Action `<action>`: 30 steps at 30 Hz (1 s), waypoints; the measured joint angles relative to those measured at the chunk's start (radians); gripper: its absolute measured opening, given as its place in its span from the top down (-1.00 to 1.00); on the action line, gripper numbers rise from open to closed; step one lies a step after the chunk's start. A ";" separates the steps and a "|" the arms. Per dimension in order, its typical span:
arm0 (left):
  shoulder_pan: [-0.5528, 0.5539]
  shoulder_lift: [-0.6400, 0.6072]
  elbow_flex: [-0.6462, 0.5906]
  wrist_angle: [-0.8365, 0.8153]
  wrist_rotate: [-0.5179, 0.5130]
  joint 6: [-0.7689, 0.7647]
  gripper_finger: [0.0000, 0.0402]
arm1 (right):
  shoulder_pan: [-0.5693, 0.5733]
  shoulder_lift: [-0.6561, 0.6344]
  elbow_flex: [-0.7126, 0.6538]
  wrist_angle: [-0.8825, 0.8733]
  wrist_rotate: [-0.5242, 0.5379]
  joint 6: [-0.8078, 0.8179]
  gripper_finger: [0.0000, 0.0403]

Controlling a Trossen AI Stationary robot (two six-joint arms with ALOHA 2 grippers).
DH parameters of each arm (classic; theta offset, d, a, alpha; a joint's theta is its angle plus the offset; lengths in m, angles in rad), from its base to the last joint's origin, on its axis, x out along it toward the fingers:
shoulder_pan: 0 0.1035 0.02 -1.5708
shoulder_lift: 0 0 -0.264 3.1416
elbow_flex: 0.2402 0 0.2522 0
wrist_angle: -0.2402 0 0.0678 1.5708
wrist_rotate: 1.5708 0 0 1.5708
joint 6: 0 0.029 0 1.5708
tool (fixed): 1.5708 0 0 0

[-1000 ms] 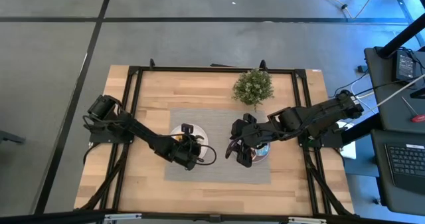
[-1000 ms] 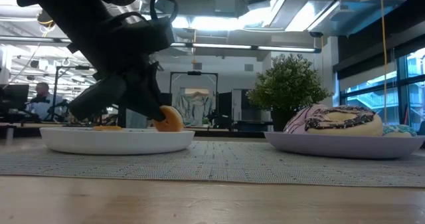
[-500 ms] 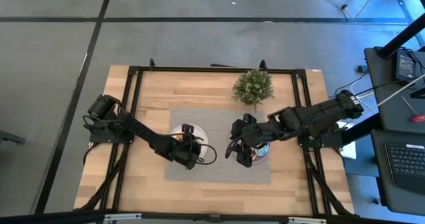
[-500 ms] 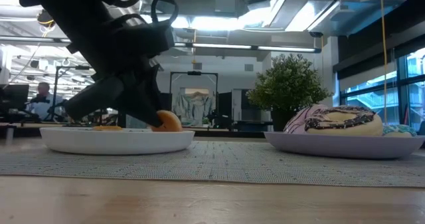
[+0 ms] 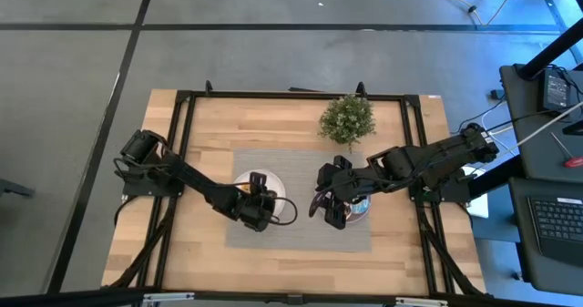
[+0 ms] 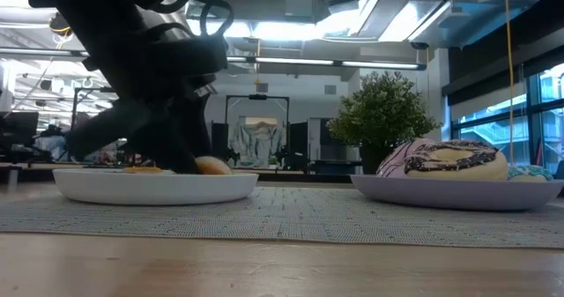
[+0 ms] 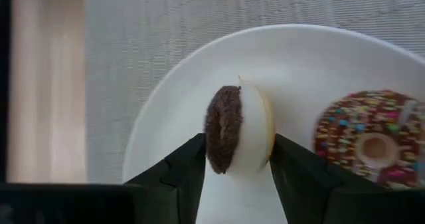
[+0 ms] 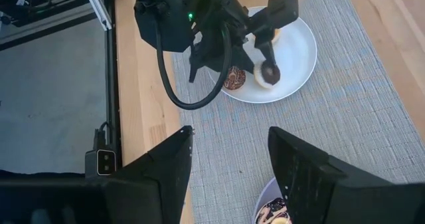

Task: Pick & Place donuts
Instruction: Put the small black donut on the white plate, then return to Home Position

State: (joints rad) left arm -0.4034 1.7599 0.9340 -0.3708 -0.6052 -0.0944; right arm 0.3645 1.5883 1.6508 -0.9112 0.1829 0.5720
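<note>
My left gripper [image 7: 238, 145] [image 5: 259, 200] is over the white plate [image 7: 166, 117] [image 6: 154, 187], part open around a mini dark brown donut [image 7: 236, 127] [image 6: 211, 165]. A speckled mini donut [image 7: 372, 141] lies flat on the same plate, and an orange one [image 6: 141, 168] shows just above its rim. My right gripper [image 8: 231, 134] [image 5: 334, 212] is open and hovers over the lilac plate [image 6: 449, 193] [image 5: 361, 209]. That plate carries a pink large donut with dark drizzle [image 6: 445, 159] and a blue one [image 6: 533, 172]. My left gripper has the mini dark brown donut loose between its two fingers, one by the dark frosted face [image 7: 214, 132] and one by the pale underside [image 7: 265, 131]. The fingers come from above, slanting down. The donut stands on edge, its lower rim down at the white plate.
A grey woven mat [image 5: 301, 234] lies under both plates on the wooden table [image 5: 209, 125]. A small potted plant [image 5: 347, 118] [image 6: 381, 116] stands at the far side behind the plates. A black frame runs along the table edges [image 5: 182, 161].
My left gripper has moved down toward the white plate, and has opened around the dark brown donut. The donut has dropped from above the rim to plate level. My right arm has kept still.
</note>
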 joint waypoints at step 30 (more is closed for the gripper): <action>0.002 -0.209 0.000 -0.100 0.166 -0.151 0.01 | 0.012 0.000 0.000 -0.054 -0.001 0.015 0.01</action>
State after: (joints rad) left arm -0.4019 1.5511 0.9340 -0.4711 -0.4396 -0.2451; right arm 0.3765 1.5887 1.6512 -0.9652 0.1821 0.5873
